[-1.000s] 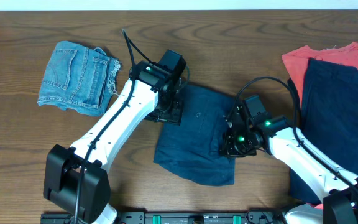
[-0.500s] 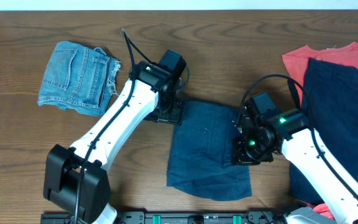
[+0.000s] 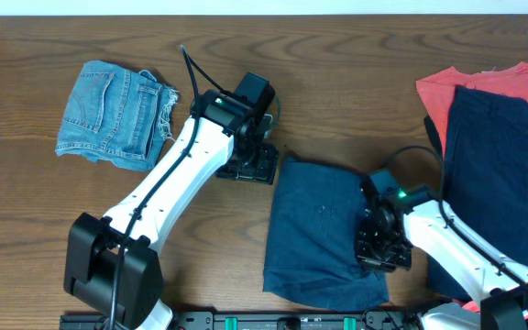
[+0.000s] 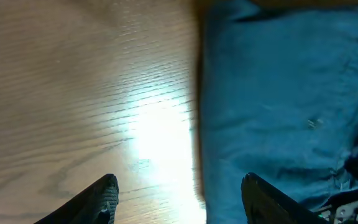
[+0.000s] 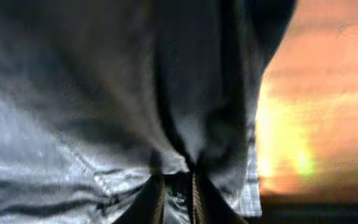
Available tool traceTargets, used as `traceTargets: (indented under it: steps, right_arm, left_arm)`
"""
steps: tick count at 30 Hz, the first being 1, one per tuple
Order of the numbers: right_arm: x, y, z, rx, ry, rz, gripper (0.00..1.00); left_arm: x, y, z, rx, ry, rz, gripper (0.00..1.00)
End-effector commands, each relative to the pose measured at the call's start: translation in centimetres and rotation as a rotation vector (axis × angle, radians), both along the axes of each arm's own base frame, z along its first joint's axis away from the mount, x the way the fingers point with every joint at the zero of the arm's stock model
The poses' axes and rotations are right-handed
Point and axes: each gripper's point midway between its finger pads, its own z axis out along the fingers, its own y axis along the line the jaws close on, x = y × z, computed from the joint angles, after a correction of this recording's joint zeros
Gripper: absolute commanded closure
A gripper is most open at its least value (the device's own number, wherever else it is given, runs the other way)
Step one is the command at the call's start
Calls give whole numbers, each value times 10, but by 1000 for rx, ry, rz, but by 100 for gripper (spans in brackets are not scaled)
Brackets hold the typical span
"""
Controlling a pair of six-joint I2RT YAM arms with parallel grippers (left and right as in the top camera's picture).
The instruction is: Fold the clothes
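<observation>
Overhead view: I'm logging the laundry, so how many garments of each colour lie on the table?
Navy: 2 (navy shorts, navy piece)
Light blue: 1 (denim shorts)
Coral-red: 1 (shirt)
Total: 4

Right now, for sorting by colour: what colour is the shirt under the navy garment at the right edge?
The shirt is coral red, best seen overhead.

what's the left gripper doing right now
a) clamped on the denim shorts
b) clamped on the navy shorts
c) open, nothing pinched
c: the left gripper has its fingers spread wide over the table, straddling the edge of the navy shorts, with nothing pinched between them.
</observation>
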Motion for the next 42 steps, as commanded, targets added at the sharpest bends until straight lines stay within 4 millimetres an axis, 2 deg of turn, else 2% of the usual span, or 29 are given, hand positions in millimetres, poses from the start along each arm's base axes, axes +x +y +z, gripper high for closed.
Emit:
traceTargets:
  steps: [1, 5, 7, 9, 10, 11, 13, 16, 19, 20, 22, 25, 26, 28, 30, 34, 36, 38, 42]
  right_arm:
    - [29, 7, 14, 58, -93, 18, 77]
    - [51, 12, 48, 105, -179, 51, 71]
    - [60, 9, 64, 100, -217, 39, 63]
    - [67, 5, 72, 83, -246, 7, 51]
    - [69, 2, 72, 69, -251, -22, 50]
    - [71, -1, 72, 58, -252, -53, 50]
    - [75, -3, 70, 59, -261, -77, 55]
    - [83, 2, 65, 83, -296, -74, 82]
    - [88, 11, 53, 121, -332, -63, 95]
    - [89, 13, 47, 128, -338, -61, 98]
    - [85, 10, 29, 111, -330, -104, 99]
    - [73, -11, -1, -2, -290, -232, 99]
    - [68, -17, -10, -36, -277, -267, 99]
    - [60, -25, -26, -67, -254, -313, 99]
    - [53, -31, -35, -82, -224, -333, 99]
    - [55, -36, -36, -75, -214, -349, 99]
    - [66, -28, -27, -5, -248, -276, 98]
    - [79, -12, -10, 98, -291, -154, 97]
    - [88, 10, 32, 234, -320, -34, 94]
  left_arm:
    - [-3, -8, 9, -50, -7, -29, 36]
    - [-10, -20, 11, -92, 12, -58, 36]
    - [-14, -25, 11, -101, 12, -81, 36]
    - [-16, -31, 11, -104, 6, -102, 36]
    - [-18, -35, 11, -106, 4, -116, 36]
    - [-21, -38, 10, -107, 2, -130, 41]
    - [-27, -45, 7, -108, 2, -156, 49]
    - [-37, -54, -7, -104, 2, -196, 61]
    - [-40, -58, -27, -95, -19, -216, 77]
    - [-40, -58, -34, -99, -25, -218, 80]
    - [-40, -58, -52, -108, -32, -195, 81]
    - [-41, -57, -72, -122, -50, -181, 81]
    - [-41, -57, -79, -128, -58, -182, 85]
    - [-42, -56, -89, -133, -69, -182, 83]
    - [-41, -50, -97, -105, -88, -177, 76]
    - [-30, -38, -99, -31, -141, -162, 64]
    - [-24, -38, -92, -38, -156, -154, 63]
    - [-18, -37, -82, -44, -165, -141, 57]
    - [-11, -34, -45, -58, -192, -125, 48]
